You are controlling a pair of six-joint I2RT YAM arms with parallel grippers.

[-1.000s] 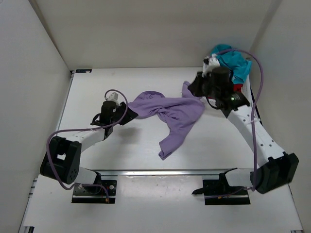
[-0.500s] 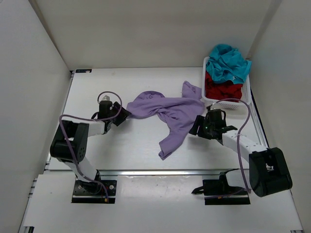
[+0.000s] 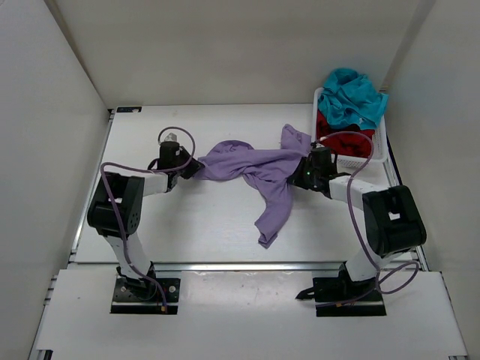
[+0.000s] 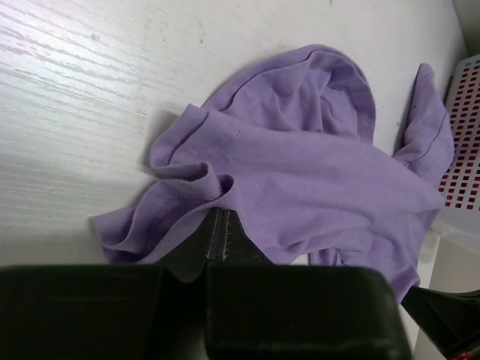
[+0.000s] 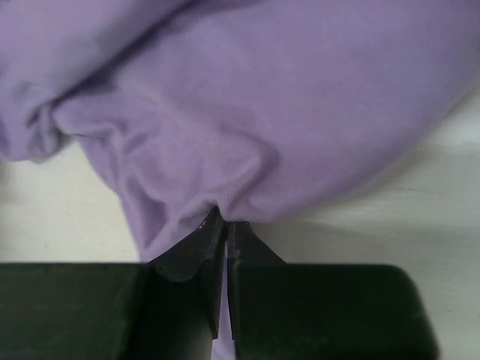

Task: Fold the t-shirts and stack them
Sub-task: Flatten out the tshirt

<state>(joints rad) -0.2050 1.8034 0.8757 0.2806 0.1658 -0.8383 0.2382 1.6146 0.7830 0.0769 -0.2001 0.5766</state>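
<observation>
Lavender t-shirt [image 3: 255,169] is now pinched at both ends, which it wasn't a sec ago. The left hand [image 4: 221,217] has its fingers pressed together on a bunched fold at the shirt's left edge, w/ a thin bit of cloth trapped btwn the tips. The right hand [image 5: 225,221] is likewise clamped on a pucker of fabric at the shirt's right edge. A sec back that arm was up over the basket [image 3: 352,159]. Half a sec back it had dropped down beside the cloth. Now it's on it.

From overhead, the left hand [image 3: 196,168] and right hand [image 3: 304,174] face each other low over the worktop [image 3: 210,225], w/ the shirt strung btwn them across the middle, a bit toward the far edge. One sleeve pokes up toward the basket. A long tail hangs toward the near edge, and it has swung slightly rightward and narrowed vs. before, so the grips look to be pulling already.

Teal t-shirt [image 3: 352,94] and dark red t-shirt [image 3: 334,129] sit heaped in the basket at the far right corner, untouched.

My read: prep stage only, no fold made yet. A two-handed hold means the next job is prob. to lift and spread the shirt flat. Both grips are on crumpled folds, not clean corners, so it may not open out evenly.
</observation>
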